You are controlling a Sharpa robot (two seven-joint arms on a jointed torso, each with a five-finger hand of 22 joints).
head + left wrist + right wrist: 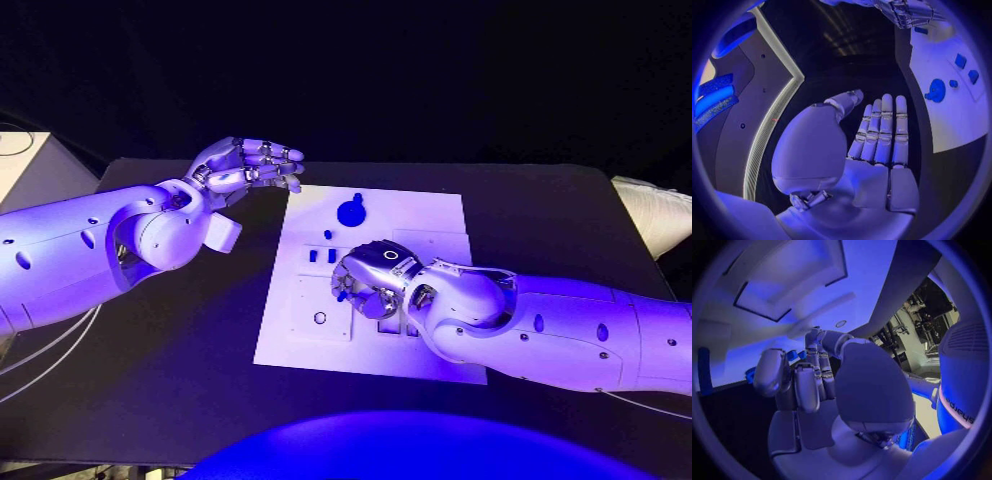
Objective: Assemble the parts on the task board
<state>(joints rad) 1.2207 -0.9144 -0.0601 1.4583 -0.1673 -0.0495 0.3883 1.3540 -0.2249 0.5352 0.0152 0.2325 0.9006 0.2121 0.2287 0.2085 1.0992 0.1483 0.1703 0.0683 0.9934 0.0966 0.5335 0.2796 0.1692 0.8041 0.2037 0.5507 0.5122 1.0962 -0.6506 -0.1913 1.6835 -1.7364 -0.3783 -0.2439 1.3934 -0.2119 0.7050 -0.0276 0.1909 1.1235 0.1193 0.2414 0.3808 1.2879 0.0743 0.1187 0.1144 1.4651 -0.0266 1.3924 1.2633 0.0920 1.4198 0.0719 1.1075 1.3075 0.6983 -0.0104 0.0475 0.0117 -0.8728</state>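
The white task board [433, 215] lies in the middle of the black table. A blue keyhole-shaped part [352, 210] [935, 90] sits near its far edge, and two small blue parts [322, 256] stand side by side nearer the middle. My right hand [371, 285] [807, 385] hovers low over the board's centre with its fingers curled in. Blue bits [793, 355] show just past its fingertips, and I cannot tell whether it holds one. My left hand [245, 165] [879, 135] is raised off the board's far left corner, fingers slightly bent and together, with nothing in it.
A small ring-shaped feature [320, 318] marks the board's near left part. A white box [29, 165] stands at the table's far left and a pale object [656, 210] at the right edge. Bare black table [188, 330] lies left of the board.
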